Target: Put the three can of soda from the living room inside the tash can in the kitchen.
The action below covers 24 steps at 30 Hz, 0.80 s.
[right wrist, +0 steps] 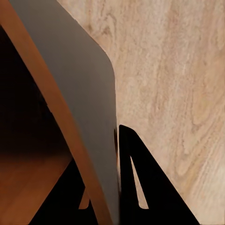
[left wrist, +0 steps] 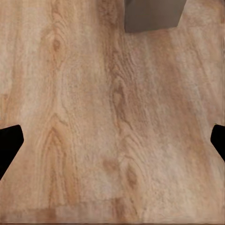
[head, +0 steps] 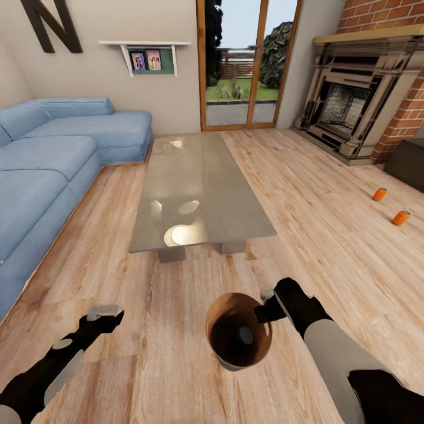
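Carrying the coppery-lined round bin (head: 238, 338) clamped in the right gripper (head: 266, 309) (one grey-topped can (head: 245, 335) inside), left gripper (head: 105, 314) spread empty, two orange cans (head: 380, 194) awaiting on the plank floor (head: 330, 194).

Living room interior. Light wood plank floor (head: 330, 194); blue corner sofa (head: 53, 159) along the left wall; low grey table (head: 197, 188) at centre; glazed wood-framed door (head: 247, 62) opposite; brick fireplace (head: 359, 94) at right; wall shelf (head: 147, 53) holding photographs.

Left claw (left wrist: 112, 140) spread wide above the wood plank floor (left wrist: 93, 122), near a grey table leg (left wrist: 152, 14)
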Motion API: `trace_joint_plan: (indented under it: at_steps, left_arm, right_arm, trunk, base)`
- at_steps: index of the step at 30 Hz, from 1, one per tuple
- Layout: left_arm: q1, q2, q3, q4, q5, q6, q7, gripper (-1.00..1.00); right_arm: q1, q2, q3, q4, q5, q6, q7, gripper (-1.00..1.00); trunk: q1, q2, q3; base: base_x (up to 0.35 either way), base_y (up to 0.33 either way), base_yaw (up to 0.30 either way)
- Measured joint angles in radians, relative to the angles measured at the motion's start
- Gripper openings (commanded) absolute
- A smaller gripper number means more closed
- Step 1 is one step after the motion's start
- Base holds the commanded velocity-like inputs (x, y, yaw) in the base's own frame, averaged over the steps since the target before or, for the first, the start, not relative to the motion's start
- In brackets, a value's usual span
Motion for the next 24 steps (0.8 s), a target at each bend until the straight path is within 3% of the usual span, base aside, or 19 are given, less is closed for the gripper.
trace_joint_plan:
  at_steps: [2,6,9,14,24]
  left_arm:
    - [0.003,-0.008,0.0,0.016,0.001,-0.018,-0.006,1.0]
    - [0.005,-0.033,0.0,0.033,-0.003,-0.036,-0.007,1.0]
    - [0.006,-0.047,0.004,0.044,0.0,-0.042,-0.011,1.0]
    - [0.006,-0.055,0.005,0.053,-0.002,-0.043,-0.014,1.0]
    - [0.006,-0.056,0.005,0.055,-0.002,-0.045,-0.009,1.0]
  right_arm:
    - [0.01,0.002,-0.004,-0.009,-0.01,-0.008,-0.02,-1.0]
    - [0.018,0.002,-0.007,-0.017,0.011,-0.018,-0.045,-1.0]
    - [0.019,0.003,-0.019,-0.02,-0.009,-0.014,-0.047,-1.0]
    - [0.02,0.002,-0.053,-0.021,-0.004,-0.01,-0.052,-1.0]
    - [0.021,0.005,-0.063,-0.022,-0.006,-0.006,-0.051,-1.0]
  trunk:
    - [0.0,0.0,0.0]
    - [0.0,0.0,0.0]
    - [0.0,0.0,0.0]
    - [0.0,0.0,0.0]
    - [0.0,0.0,0.001]
  base:
    - [0.0,0.0,0.0]
    - [0.0,0.0,0.0]
    - [0.016,-0.005,0.0]
    - [0.132,-0.171,0.0]
    - [0.183,-0.275,-0.052]
